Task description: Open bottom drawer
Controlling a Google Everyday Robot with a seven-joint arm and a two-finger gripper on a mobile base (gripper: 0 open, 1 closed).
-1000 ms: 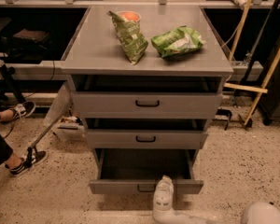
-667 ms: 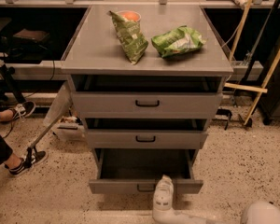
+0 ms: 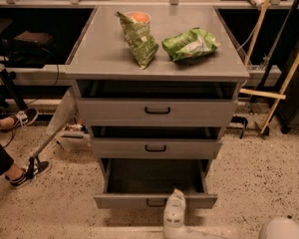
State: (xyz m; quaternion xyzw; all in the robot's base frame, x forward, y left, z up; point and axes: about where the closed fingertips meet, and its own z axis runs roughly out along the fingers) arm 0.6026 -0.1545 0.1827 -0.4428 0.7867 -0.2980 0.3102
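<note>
The grey metal cabinet has three drawers. The bottom drawer is pulled out toward me and its plain grey interior shows, bare. Its small black handle is partly hidden behind my gripper, which sits at the middle of the drawer's front panel, right at the handle. The white arm runs from there down to the picture's lower edge. The top drawer and the middle drawer each stand slightly out, with black handles.
On the cabinet top lie two green bags and an orange-topped cup. A person's legs and sneakers are at the left with a stick. Wooden poles lean at the right. The floor is speckled.
</note>
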